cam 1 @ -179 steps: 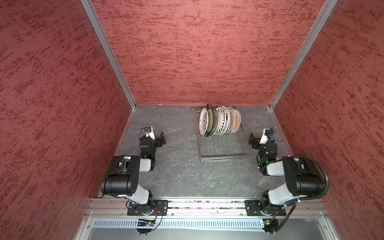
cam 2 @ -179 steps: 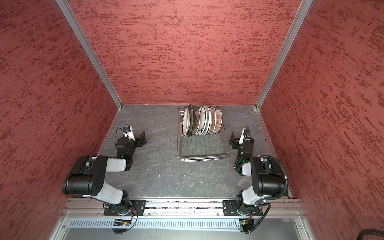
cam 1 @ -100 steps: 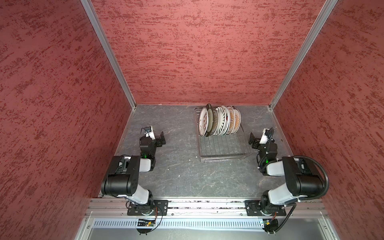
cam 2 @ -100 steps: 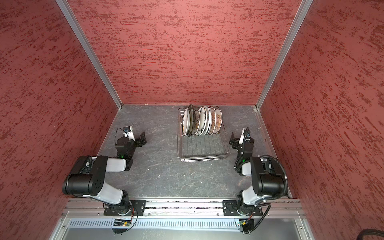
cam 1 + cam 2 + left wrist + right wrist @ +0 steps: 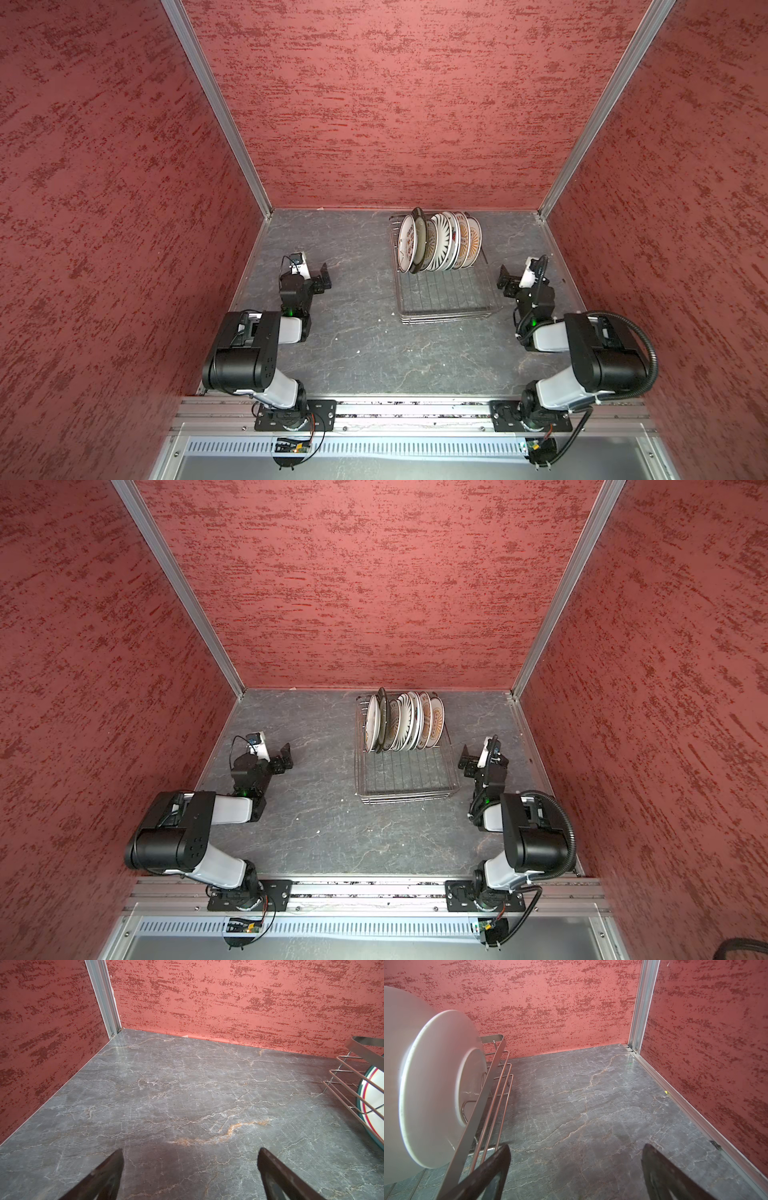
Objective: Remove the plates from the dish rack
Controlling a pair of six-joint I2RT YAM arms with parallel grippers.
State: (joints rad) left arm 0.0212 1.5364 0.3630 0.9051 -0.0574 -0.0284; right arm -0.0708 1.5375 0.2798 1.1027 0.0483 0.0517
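1. Starting off to the left of the dish rack [image 5: 449, 316]: left claw [image 5: 323, 277] spread wide, gripping nothing, low over bare bench [image 5: 353, 345], clear of the rack. Same story in the left wrist view: fingers [image 5: 104, 1174] far apart, only grey stone between them.
2. Peeking in at that view's border: the rack's left side and a sliver of the leftmost plate [image 5: 372, 1101], teal rim and red line.
3. On to the rack itself: plates [image 5: 440, 245] standing on edge, packed in a row across its far end and leaning together. Bare wire at the rack's near end.
4. Nothing lifted out, nothing on the bench beside the rack. Looks like the very opening of the unloading, with no approach made so far.
5. Just right of the rack: right claw [image 5: 505, 282], also spread wide and empty, close beside the rack's right side. In the right wrist view, the plain white back of the rightmost plate [image 5: 436, 1084] looming behind the side wires.
6. Next move, at a guess: choose an end plate, bring a claw above the rack, close on the top rim and lift straight up before swinging away. Neighbours touching, so careful not to drag one along.
7. Hard to call: exact plate count, with rims overlapping. Prongs mostly hidden behind the plates, middle patterns largely covered, leftmost plate cut off in the left wrist view.
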